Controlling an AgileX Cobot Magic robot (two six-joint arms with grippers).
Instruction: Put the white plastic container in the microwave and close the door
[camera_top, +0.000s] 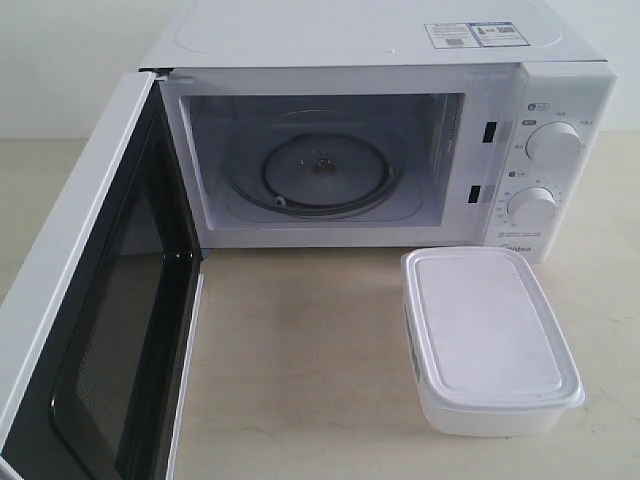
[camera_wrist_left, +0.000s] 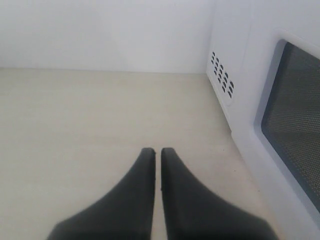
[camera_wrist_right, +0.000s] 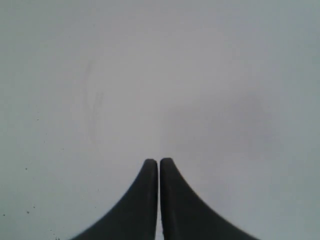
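The white plastic container (camera_top: 490, 338) sits lidded on the tabletop in front of the microwave (camera_top: 380, 130), below its two knobs. The door (camera_top: 90, 320) hangs wide open on the left, black inner face showing; the glass turntable (camera_top: 322, 172) lies bare inside. Neither gripper appears in the exterior view. My left gripper (camera_wrist_left: 157, 152) is shut with nothing between its dark fingers, well above the table beside the door's outer face and window (camera_wrist_left: 295, 115). My right gripper (camera_wrist_right: 159, 162) is shut and empty facing a plain pale surface.
The microwave's side vent holes (camera_wrist_left: 222, 75) show past the open door in the left wrist view. A white wall (camera_wrist_left: 105, 30) stands behind the beige tabletop (camera_top: 300, 360). Sticker labels (camera_top: 472, 34) lie on the microwave's top.
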